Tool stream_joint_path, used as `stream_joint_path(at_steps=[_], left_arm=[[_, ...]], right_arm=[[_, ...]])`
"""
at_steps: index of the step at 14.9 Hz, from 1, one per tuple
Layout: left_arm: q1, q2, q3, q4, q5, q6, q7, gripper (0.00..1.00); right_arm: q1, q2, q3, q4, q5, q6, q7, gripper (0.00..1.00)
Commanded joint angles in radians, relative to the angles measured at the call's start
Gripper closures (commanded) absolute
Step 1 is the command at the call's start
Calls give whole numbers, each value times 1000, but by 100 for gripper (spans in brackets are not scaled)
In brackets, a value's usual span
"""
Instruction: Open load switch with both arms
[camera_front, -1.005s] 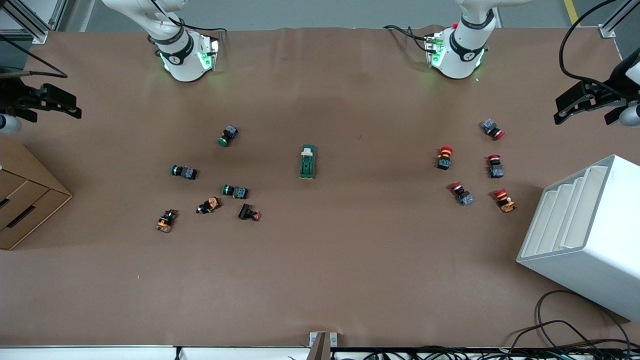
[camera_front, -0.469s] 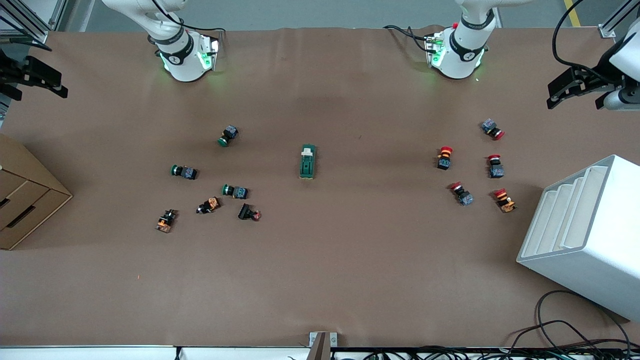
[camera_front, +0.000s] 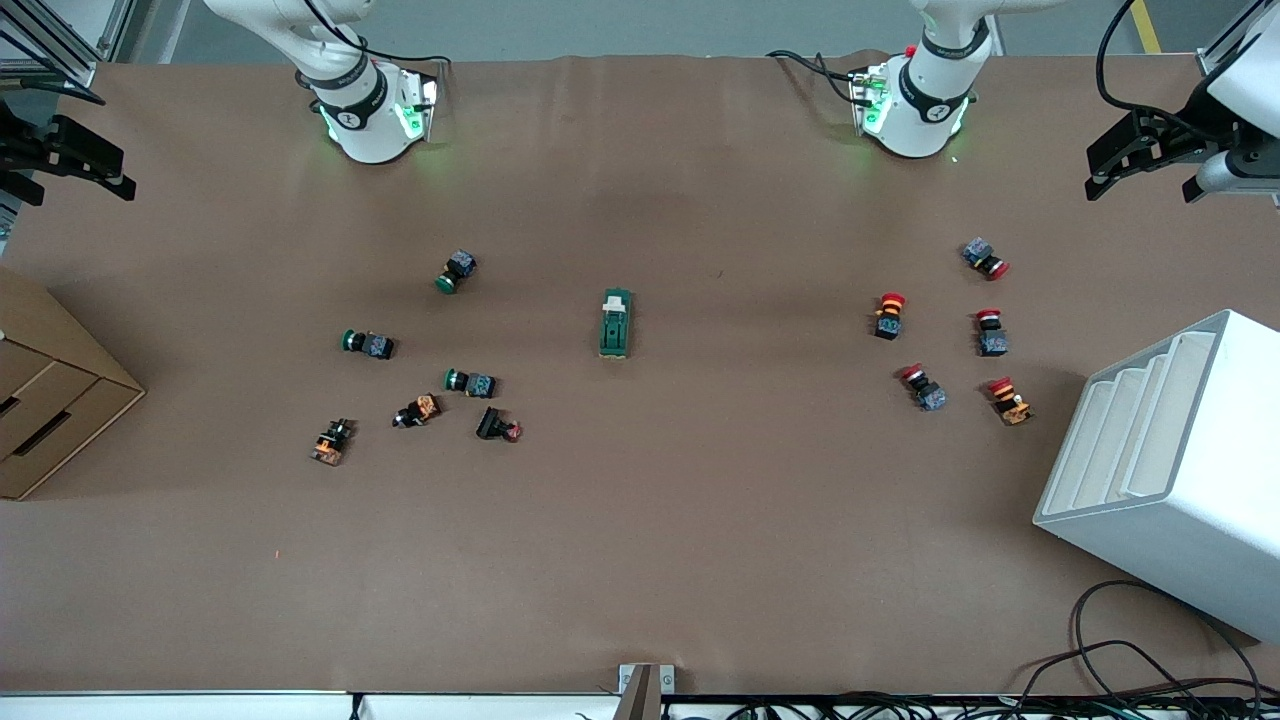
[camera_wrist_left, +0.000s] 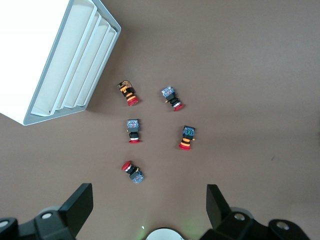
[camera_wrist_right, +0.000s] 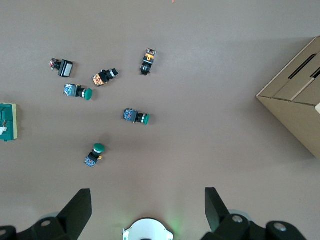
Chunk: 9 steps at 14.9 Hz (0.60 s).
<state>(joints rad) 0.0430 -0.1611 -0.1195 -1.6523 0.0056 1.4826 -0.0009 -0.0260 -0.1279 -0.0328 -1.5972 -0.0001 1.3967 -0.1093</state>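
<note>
The load switch, a dark green block with a white piece at the end toward the robots' bases, lies alone mid-table. In the right wrist view the load switch shows only partly, at the picture's edge. My left gripper hangs open and empty over the left arm's end of the table, apart from the switch. In its own view the left gripper looks down on red push-buttons. My right gripper hangs open and empty over the right arm's end of the table. The right gripper looks down on green push-buttons.
Several red push-buttons lie toward the left arm's end, beside a white slotted rack. Green, orange and black push-buttons lie toward the right arm's end, near a cardboard box. Cables trail at the table's near edge.
Both grippers have drawn back toward the robots' side of the table and outward; the right one is still moving slowly. The load switch and buttons have not moved.
</note>
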Motion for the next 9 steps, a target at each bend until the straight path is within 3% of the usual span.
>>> stream_joint_path(at_steps=[1, 9], left_arm=[[9, -8, -5, -3, -15, 13, 35, 0], [5, 17, -6, 26, -1, 10, 30, 0]], right_arm=[[5, -21, -1, -29, 2, 36, -13, 0], [5, -25, -1, -40, 0, 33, -17, 0]])
